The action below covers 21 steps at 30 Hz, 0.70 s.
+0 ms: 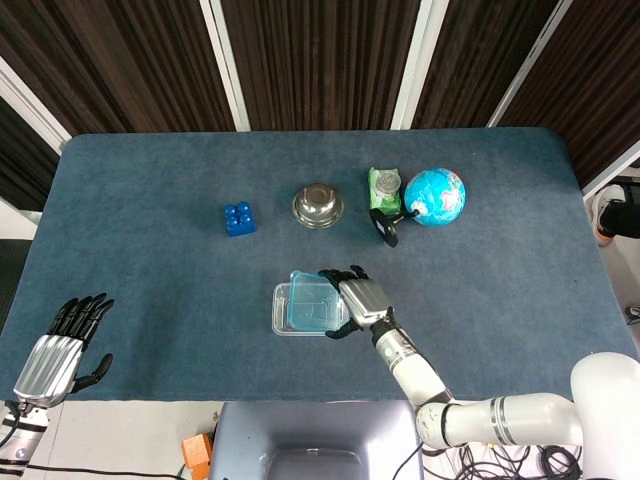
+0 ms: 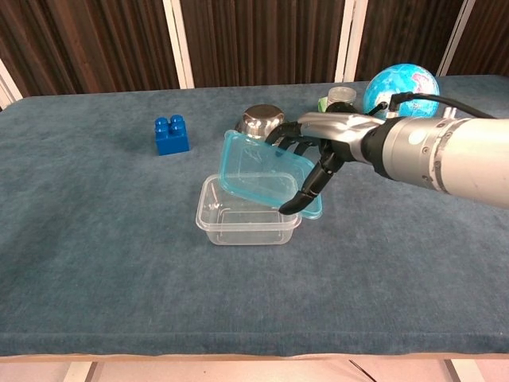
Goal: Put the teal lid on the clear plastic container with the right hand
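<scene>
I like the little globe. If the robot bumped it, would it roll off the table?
Probably not far. The globe is a round ball, so on its own it would roll, but it lies on its side with its dark stand beside it, which should stop that. It is already tipped over. It lies away from the table edge.

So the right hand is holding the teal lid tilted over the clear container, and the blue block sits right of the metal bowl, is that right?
Not quite. The blue block sits left of the metal bowl, as the head view shows. The rest holds: the right hand holds the teal lid tilted over the clear container.
</scene>
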Tool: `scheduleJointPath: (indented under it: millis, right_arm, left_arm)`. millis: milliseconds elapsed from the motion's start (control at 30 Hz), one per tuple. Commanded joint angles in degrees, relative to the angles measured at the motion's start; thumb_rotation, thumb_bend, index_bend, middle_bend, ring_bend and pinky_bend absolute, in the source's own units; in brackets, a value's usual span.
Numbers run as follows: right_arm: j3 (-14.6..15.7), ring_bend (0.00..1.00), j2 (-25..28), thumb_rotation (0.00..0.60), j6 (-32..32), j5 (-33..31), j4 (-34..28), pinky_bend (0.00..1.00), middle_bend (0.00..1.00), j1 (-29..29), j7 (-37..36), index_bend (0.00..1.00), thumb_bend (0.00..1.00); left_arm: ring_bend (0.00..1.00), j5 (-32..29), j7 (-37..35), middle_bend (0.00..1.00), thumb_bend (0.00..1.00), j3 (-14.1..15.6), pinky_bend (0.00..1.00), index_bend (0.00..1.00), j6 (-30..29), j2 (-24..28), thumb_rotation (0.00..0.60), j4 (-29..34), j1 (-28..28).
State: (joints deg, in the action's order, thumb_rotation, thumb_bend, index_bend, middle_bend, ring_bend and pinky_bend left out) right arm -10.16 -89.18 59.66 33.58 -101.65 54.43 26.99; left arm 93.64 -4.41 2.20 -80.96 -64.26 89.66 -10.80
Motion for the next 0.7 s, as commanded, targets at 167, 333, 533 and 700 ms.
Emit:
scheduleJointPath:
  millis: [167, 333, 533, 700]
  right_arm:
    - [-0.4, 0.26, -2.4, 0.6, 0.7, -1.0, 1.2, 0.04, 0.43, 0.8, 1.7, 0.76, 0.06]
    - [-0.9, 0.26, -3.1, 0.6, 1.5, -2.1, 1.3, 0.04, 0.43, 1.0, 2.9, 0.76, 0.06]
    - [-1.5, 0.26, -4.4, 0.6, 2.0, -3.2, 2.1, 0.04, 0.43, 1.4, 4.0, 0.76, 0.06]
    - [-2.2, 0.26, -5.0, 0.6, 2.2, -3.7, 2.5, 0.04, 0.43, 1.7, 4.7, 0.76, 0.06]
  left_arm:
    - [0.0, -0.1, 0.1, 0.03, 0.38, 0.0, 0.03, 0.0, -0.1, 0.0, 0.6, 0.1, 0.0]
    - [0.0, -0.1, -0.1, 0.03, 0.38, 0.0, 0.03, 0.0, 0.0, 0.1, 0.6, 0.0, 0.0]
    - [0.0, 0.1, -0.3, 0.03, 0.38, 0.1, 0.03, 0.0, -0.1, 0.1, 0.6, 0.0, 0.0]
    - [0.0, 0.1, -0.1, 0.03, 0.38, 0.2, 0.03, 0.0, 0.2, 0.1, 0.6, 0.0, -0.1]
